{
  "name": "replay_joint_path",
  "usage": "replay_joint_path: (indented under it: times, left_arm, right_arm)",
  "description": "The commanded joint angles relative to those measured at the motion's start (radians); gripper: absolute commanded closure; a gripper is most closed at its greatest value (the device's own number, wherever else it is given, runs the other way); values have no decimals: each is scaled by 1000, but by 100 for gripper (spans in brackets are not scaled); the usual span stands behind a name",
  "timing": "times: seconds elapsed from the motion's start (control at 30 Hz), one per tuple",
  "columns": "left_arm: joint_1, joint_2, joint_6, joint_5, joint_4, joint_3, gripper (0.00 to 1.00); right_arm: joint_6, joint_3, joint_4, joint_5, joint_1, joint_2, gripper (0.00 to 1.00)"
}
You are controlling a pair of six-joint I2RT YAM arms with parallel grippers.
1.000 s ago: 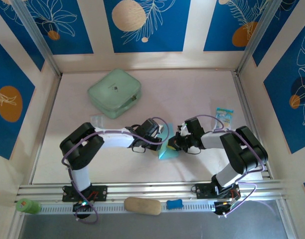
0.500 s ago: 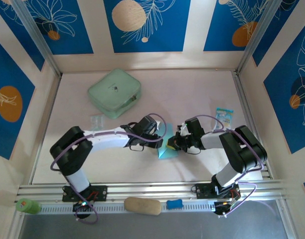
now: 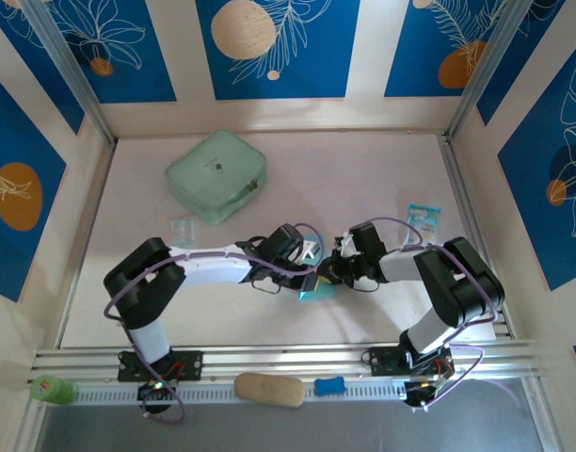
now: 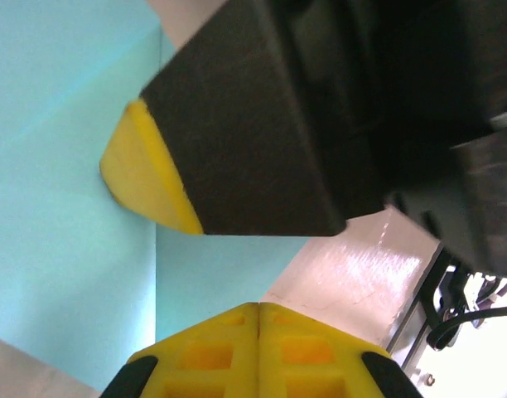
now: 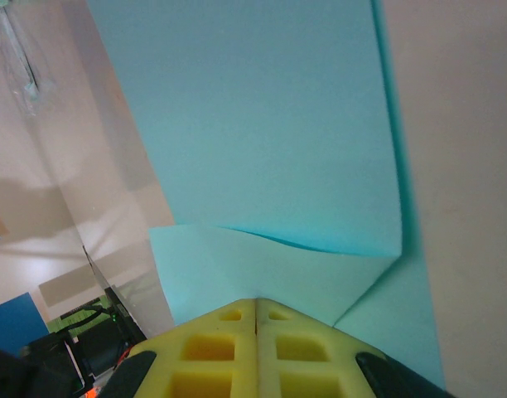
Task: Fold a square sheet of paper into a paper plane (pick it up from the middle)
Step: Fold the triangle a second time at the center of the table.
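Note:
The square sheet of paper (image 3: 316, 290) is light cyan, partly folded, and lies on the table between the two grippers. My left gripper (image 3: 310, 264) is shut, its yellow tips (image 4: 258, 308) at the paper's (image 4: 63, 249) edge with nothing between them. My right gripper (image 3: 330, 274) is shut too, its tips (image 5: 255, 303) resting on a folded flap of the paper (image 5: 253, 124). In the left wrist view the right gripper's black finger with its yellow tip (image 4: 142, 174) presses on the paper.
A mint-green case (image 3: 217, 174) lies at the back left. A small printed packet (image 3: 423, 217) is at the right, and a clear little bag (image 3: 183, 229) at the left. A tan object (image 3: 269, 389) and a blue piece (image 3: 330, 385) sit on the front rail.
The left gripper drew back a little, then returned to the paper with its jaws shut. The raised part of the paper has gone down. The right arm stayed put.

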Motion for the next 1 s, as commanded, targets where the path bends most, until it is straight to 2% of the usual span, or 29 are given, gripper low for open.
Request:
replay_joint_path:
  times: [0.0, 0.37, 0.6, 0.97]
  left_arm:
    - [-4, 34, -28, 60, 9, 31, 96]
    - [-4, 90, -23, 44, -10, 46, 94]
    - [-4, 85, -14, -2, -25, 11, 93]
    - [-4, 69, -21, 2, 3, -46, 92]
  right_arm:
    - [11, -12, -101, 60, -6, 43, 97]
    - [4, -8, -118, 61, -8, 38, 97]
    - [2, -11, -118, 65, -11, 41, 97]
    - [-3, -12, -123, 64, -15, 43, 97]
